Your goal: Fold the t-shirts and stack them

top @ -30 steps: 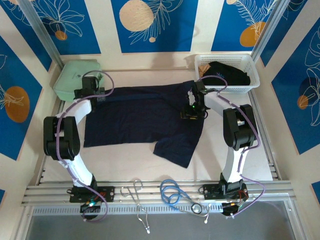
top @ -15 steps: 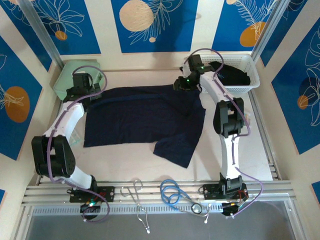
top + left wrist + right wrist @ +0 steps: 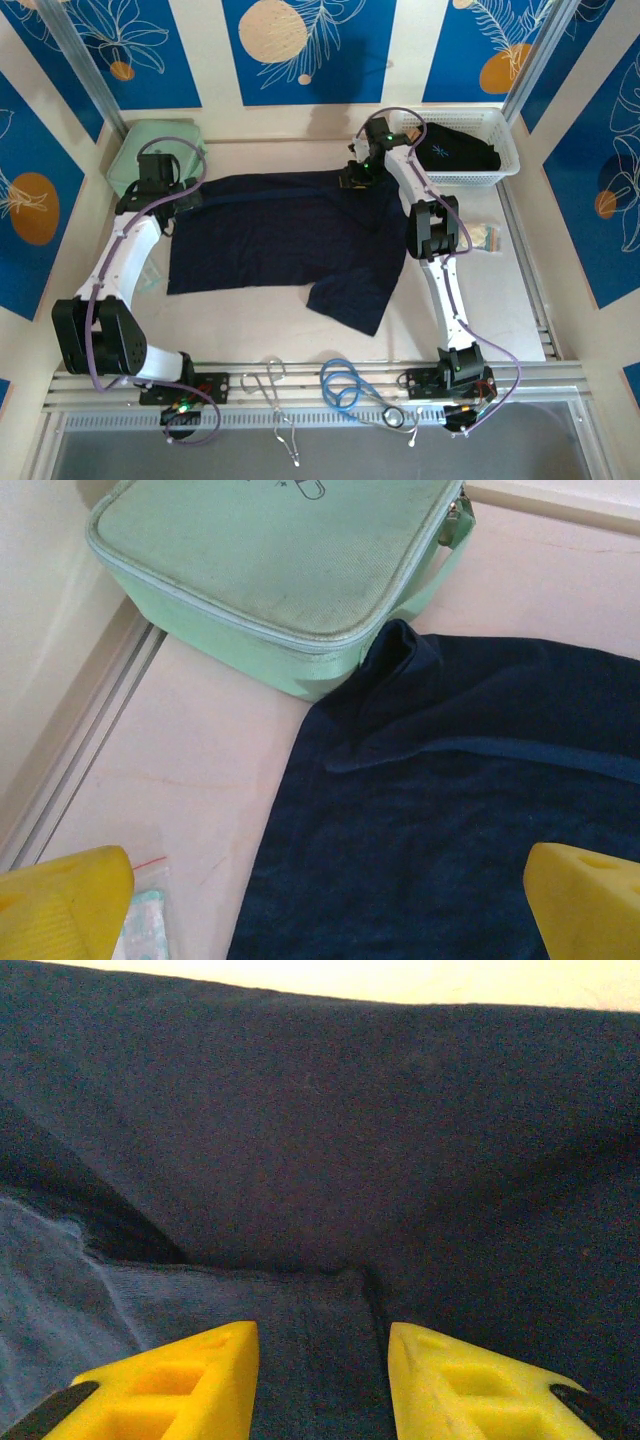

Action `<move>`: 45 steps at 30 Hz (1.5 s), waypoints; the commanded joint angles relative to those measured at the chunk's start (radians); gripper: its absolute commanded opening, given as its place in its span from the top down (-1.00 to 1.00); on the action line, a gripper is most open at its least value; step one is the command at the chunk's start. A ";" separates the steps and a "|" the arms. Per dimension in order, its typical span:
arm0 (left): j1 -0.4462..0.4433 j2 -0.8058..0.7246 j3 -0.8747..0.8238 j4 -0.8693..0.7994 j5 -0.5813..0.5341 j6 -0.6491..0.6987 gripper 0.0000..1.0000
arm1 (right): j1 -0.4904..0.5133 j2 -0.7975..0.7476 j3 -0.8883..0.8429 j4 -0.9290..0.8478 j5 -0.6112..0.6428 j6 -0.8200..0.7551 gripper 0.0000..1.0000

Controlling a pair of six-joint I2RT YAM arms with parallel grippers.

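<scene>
A plain navy t-shirt (image 3: pixel 285 235) lies spread flat mid-table, one sleeve pointing toward the front. My left gripper (image 3: pixel 172 190) hovers open at its far left corner, next to the mint-green case (image 3: pixel 165 140); its yellow fingers (image 3: pixel 62 905) stand wide over the shirt's edge (image 3: pixel 450 820). My right gripper (image 3: pixel 356 178) is at the shirt's far right corner. In the right wrist view its jaws (image 3: pixel 322 1380) stand partly apart, with flat navy fabric (image 3: pixel 330 1160) and a hem between them, not pinched. A second dark t-shirt (image 3: pixel 455 150) with a pale mark lies in the basket.
The white lattice basket (image 3: pixel 505 150) stands at the back right. The mint case (image 3: pixel 280 570) touches the shirt's corner. Small packets lie on the table at the right (image 3: pixel 487 237) and left (image 3: pixel 140 935). Blue cable (image 3: pixel 350 390) and wire loops (image 3: pixel 270 385) rest on the front rail.
The right arm stretched out, moving its gripper from over the shirt's right side to its far right corner, jaws slightly narrower. The left arm also extended, staying by the far left corner.
</scene>
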 commanded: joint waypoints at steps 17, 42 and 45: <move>0.000 -0.015 -0.003 -0.040 0.038 -0.014 -0.99 | -0.005 0.085 0.090 0.028 -0.047 0.053 0.11; -0.005 -0.026 -0.010 -0.043 0.061 -0.020 -0.99 | 0.014 -0.106 -0.060 0.052 -0.075 0.073 1.00; -0.005 -0.042 -0.018 -0.042 0.062 -0.018 -0.99 | 0.044 -0.208 -0.204 0.106 -0.046 0.085 1.00</move>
